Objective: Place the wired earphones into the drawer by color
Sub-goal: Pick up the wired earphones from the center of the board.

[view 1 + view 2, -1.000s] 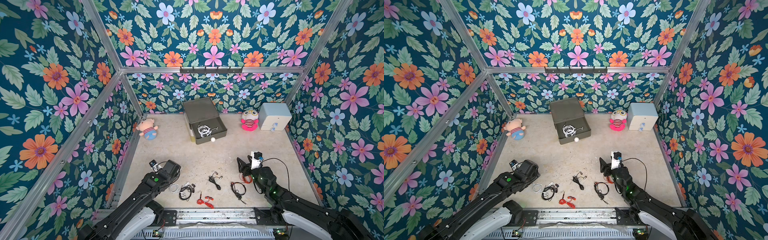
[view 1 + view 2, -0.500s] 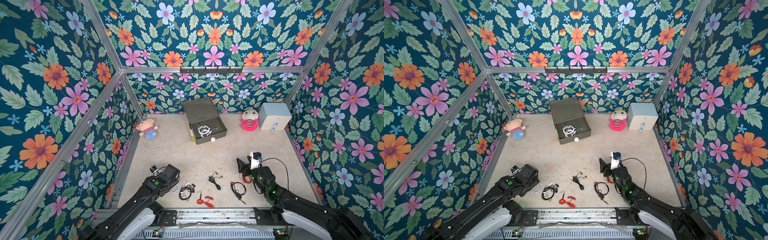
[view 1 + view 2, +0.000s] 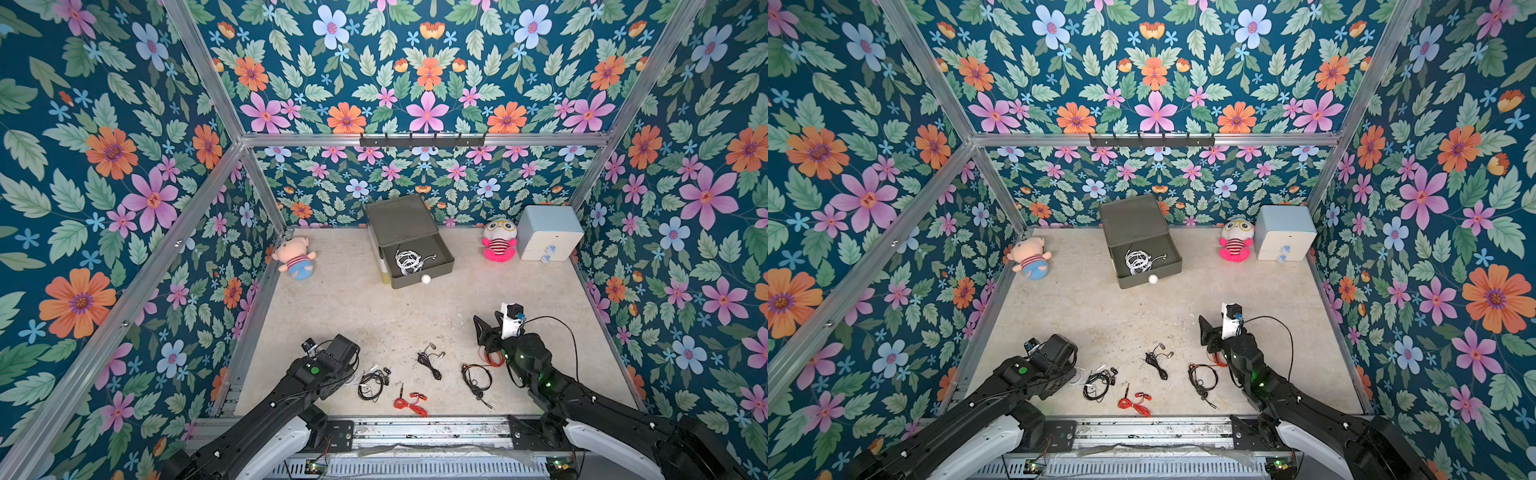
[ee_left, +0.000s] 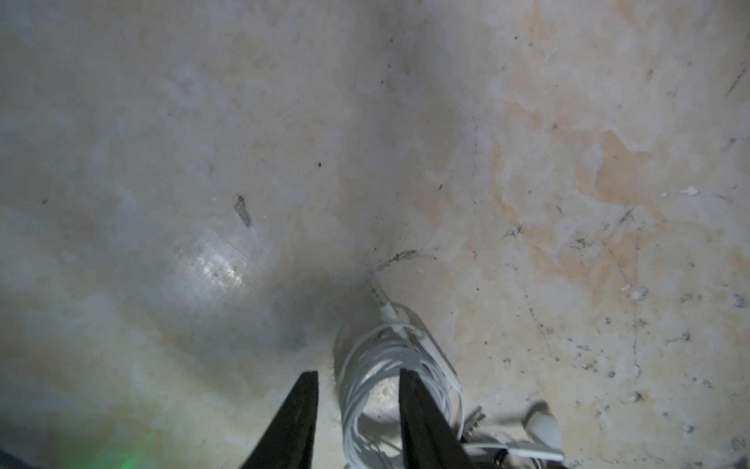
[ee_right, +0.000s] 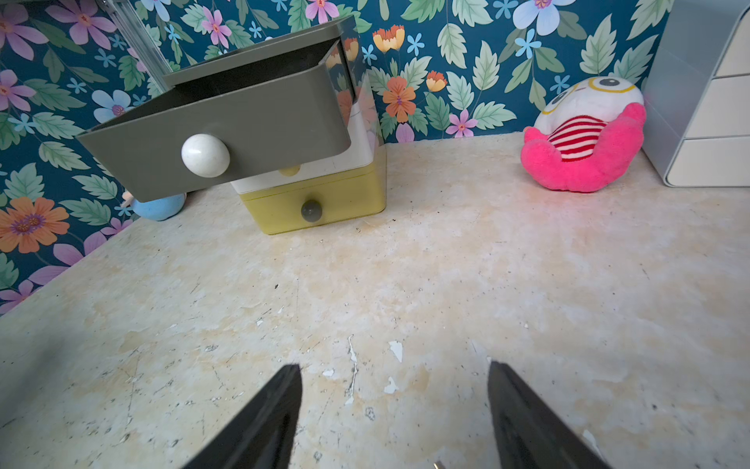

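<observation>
Since the earlier frame we see the left gripper (image 4: 357,372) lowered and narrowed, jaws still apart, straddling strands of a white earphone coil (image 4: 385,345) to pinch it. The drawer (image 3: 436,272), far ahead, holds white earphones (image 3: 409,262). The right gripper (image 5: 393,364) waits spread, empty.

this looks like a robot test cell in a lab. panels of flower wallpaper (image 3: 124,166) are fixed in a bare aluminium frame (image 3: 415,139) around a worn tabletop (image 3: 353,307). a left arm (image 3: 291,392) and a right arm (image 3: 552,386) are mounted on a metal rail (image 3: 415,428) at the front edge. a plush pig (image 3: 296,259), a pink plush doll (image 3: 498,245) and a small drawer unit (image 3: 401,222) are placed as props.
</observation>
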You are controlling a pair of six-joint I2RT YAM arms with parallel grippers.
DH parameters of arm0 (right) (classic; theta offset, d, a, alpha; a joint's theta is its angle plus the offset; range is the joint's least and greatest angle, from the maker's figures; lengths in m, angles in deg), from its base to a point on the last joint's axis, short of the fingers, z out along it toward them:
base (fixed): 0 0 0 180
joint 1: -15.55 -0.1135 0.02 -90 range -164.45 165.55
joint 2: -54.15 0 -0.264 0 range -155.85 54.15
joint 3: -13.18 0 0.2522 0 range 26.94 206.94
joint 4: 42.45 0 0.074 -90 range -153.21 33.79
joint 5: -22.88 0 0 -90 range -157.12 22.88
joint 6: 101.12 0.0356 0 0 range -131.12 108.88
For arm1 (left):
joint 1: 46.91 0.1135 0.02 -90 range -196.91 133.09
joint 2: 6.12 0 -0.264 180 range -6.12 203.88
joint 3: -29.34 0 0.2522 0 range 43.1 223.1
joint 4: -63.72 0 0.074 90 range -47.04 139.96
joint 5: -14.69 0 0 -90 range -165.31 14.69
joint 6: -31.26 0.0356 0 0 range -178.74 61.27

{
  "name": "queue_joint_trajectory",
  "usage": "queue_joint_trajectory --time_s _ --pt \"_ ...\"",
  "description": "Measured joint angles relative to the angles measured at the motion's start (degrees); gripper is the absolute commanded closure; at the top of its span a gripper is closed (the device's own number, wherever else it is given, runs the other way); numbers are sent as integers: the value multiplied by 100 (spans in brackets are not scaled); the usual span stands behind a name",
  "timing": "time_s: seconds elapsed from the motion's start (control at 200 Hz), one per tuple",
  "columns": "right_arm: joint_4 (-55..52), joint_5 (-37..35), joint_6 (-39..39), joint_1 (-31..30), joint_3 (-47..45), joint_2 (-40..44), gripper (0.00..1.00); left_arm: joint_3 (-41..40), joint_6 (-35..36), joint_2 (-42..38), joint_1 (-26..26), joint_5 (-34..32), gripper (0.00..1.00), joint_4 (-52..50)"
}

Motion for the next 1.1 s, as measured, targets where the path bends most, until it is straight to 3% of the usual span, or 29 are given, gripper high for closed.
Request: queue_joint_trajectory --time_s 0.385,1.1 --pt "15 0 0 -2 0 -52 23 76 79 39 0 240 69 46" --pt "116 0 0 0 0 -114 23 50 280 7 -2 411 70 -146"
